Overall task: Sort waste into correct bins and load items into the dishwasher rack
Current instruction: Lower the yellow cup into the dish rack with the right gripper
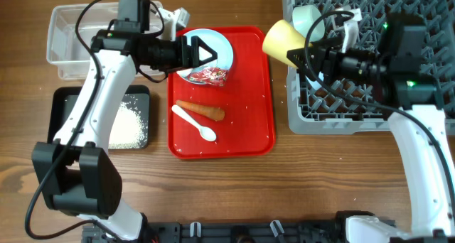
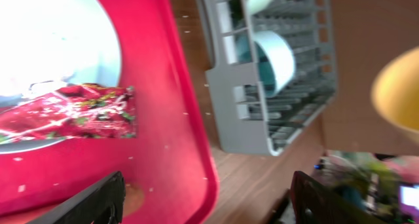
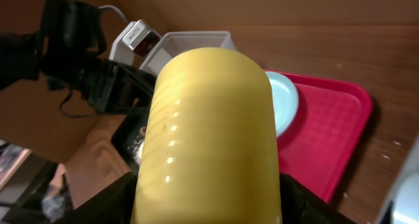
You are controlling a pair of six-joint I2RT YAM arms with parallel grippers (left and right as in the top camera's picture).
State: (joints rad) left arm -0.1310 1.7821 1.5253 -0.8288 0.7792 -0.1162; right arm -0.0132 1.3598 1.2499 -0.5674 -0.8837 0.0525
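**Wrapper well below the open left jaws; cup held on the other side**

The red snack wrapper [image 1: 210, 74] lies crumpled on the near edge of the pale blue plate [image 1: 222, 42], at the back of the red serving tray [image 1: 250, 94]. Its long axis runs roughly left to right across the table.

The left gripper [image 1: 210, 55] hangs well above it, jaws spread wide with nothing between them. From above, the wrapper sits just to the near side of the fingertips, not squarely under them. I'd say the next pinch depends on coming down and closing that small offset. The left arm is plainly the nearer one, and the clear tub [image 1: 71, 30] is close behind it.

The left wrist view adds what the overhead can't. The two fingers [image 2: 91, 201] stand at the bottom of the frame, with the wrapper ahead of them and off toward one side. The spread of the jaws runs about along the wrapper's length, so a turn of the wrist may help.

Further out, the carrot [image 1: 202, 110] and white spoon [image 1: 193, 122] lie on the tray, apart from the gripper. Rice [image 1: 131, 126] sits in the black tray [image 1: 64, 94].

The right gripper [image 1: 298, 55] is clamped around the yellow cup [image 1: 283, 38], holding it in the air at the left edge of the grey rack [image 1: 355, 122]. The right wrist view shows the cup filling its jaws. It hides the rack, which the overhead and left wrist views show.
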